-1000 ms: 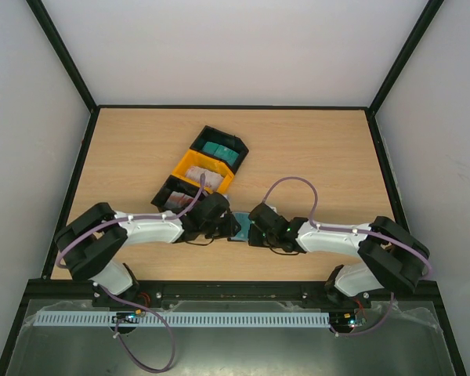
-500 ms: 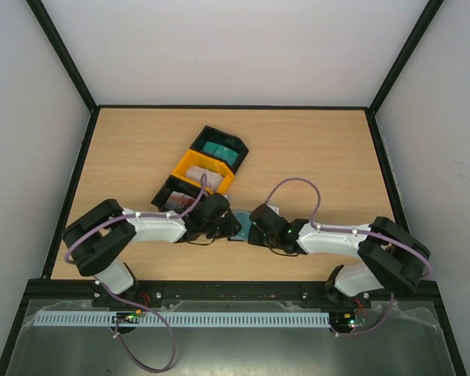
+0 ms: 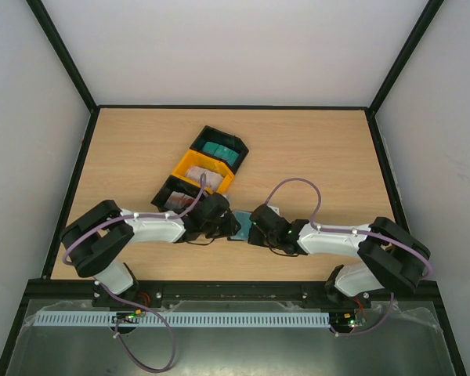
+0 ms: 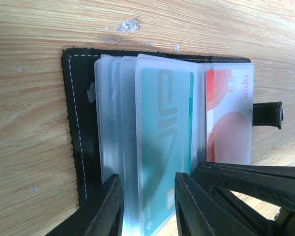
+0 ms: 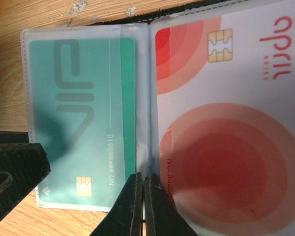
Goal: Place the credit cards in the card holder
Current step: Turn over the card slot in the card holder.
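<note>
- Your left tool (image 4: 148,186) is sitting partly open, its two fingers straddling the near edge of the clear sleeves; you cannot tell whether it is actually pinching them
- Your right tool (image 5: 141,181) is pressing its fingers fully together, the tips resting at the fold between two sleeves; whether a sleeve edge is caught there is not showing
- You are looking at the card holder (image 4: 81,123) lying open on the worktop (image 3: 313,149), between the two tools and near the front edge
- A teal-green card (image 5: 83,118) is sitting inside the sleeve on one side of the fold, chip toward the tools
- A red-and-white card (image 5: 226,123) is sitting in the neighbouring sleeve, just beside the teal one
- The holder's closing strap (image 4: 265,115) is sticking out past the red-and-white card
- Three bins are standing in a slanted row behind the left tool: a black bin (image 3: 222,147) holding teal cards, a yellow bin (image 3: 189,166) next to it, and another black bin (image 3: 163,190) nearest the arm
</note>
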`<state>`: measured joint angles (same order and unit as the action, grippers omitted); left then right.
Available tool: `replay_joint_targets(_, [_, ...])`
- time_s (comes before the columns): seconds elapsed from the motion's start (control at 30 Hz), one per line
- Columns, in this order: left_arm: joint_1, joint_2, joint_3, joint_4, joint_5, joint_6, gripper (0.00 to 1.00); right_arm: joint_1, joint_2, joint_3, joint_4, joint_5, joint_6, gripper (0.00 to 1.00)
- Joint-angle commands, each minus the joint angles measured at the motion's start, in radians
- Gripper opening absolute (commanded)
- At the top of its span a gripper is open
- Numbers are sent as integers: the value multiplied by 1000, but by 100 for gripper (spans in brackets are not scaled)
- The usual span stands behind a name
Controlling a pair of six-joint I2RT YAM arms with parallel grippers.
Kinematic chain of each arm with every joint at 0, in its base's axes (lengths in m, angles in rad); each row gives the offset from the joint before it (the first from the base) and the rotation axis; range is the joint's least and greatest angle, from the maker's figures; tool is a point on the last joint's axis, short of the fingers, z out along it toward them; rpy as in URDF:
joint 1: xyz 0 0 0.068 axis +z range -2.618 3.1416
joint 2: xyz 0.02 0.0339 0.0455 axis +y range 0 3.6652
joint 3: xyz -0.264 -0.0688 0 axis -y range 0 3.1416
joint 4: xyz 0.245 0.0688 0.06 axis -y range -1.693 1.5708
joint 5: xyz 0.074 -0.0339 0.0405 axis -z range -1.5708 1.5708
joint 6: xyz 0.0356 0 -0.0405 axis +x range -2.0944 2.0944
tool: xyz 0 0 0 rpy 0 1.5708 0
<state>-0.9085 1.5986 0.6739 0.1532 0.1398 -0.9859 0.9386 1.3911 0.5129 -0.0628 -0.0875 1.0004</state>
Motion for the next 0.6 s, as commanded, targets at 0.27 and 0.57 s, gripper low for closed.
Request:
replay_joint_targets(0.27, [6, 10, 10, 49, 67, 34, 24, 0, 27, -49, -94, 54, 8, 2])
replay_joint_targets(0.57, [6, 21, 21, 137, 167, 55, 26, 0, -85, -65, -73, 72, 26, 6])
